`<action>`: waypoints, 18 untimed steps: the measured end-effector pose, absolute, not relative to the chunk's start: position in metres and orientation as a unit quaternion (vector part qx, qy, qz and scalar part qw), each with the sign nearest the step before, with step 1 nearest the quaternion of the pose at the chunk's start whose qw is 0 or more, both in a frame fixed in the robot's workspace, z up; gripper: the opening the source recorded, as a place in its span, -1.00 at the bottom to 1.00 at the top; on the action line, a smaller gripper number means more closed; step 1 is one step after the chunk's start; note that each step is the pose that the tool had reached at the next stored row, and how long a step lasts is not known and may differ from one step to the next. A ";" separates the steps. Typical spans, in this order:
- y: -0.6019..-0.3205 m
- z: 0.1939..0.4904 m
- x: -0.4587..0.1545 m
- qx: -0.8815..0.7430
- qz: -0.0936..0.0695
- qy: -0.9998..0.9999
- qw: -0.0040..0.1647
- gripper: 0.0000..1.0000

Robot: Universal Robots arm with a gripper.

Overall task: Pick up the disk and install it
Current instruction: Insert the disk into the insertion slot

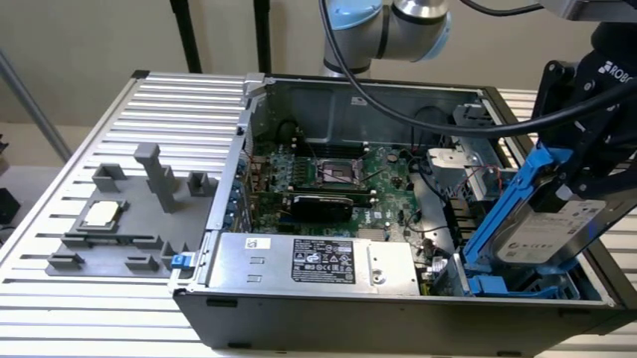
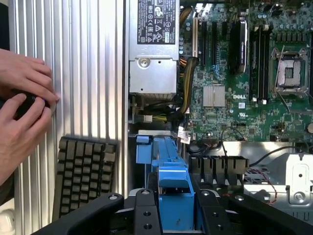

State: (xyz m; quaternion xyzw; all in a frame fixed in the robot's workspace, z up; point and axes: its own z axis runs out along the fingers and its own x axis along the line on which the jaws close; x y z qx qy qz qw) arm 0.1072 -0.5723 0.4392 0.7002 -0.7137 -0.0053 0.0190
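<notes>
While my end effector (image 1: 585, 173) is clamped on the disk (image 1: 553, 231), it hangs tilted, long axis slanting down toward the blue bay (image 1: 518, 287) just underneath, on the exterior view's right of the case (image 1: 398, 317).

"DELL" on motherboard (image 2: 230, 117), "ROBO" on end effector (image 1: 579, 186)

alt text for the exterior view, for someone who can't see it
The gripper holds the disk, in its blue carrier, angled into the open computer case at the exterior view's right. A CPU chip sits on a grey fixture at the exterior view's left.
</notes>
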 end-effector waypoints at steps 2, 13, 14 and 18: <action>-0.572 0.437 0.107 0.700 -0.005 -0.714 0.018 -0.36; -0.570 0.429 0.106 0.700 -0.004 -0.714 0.018 -0.36; -0.570 0.428 0.106 0.700 -0.004 -0.714 0.018 -0.36; -0.569 0.426 0.106 0.700 -0.004 -0.714 0.018 -0.36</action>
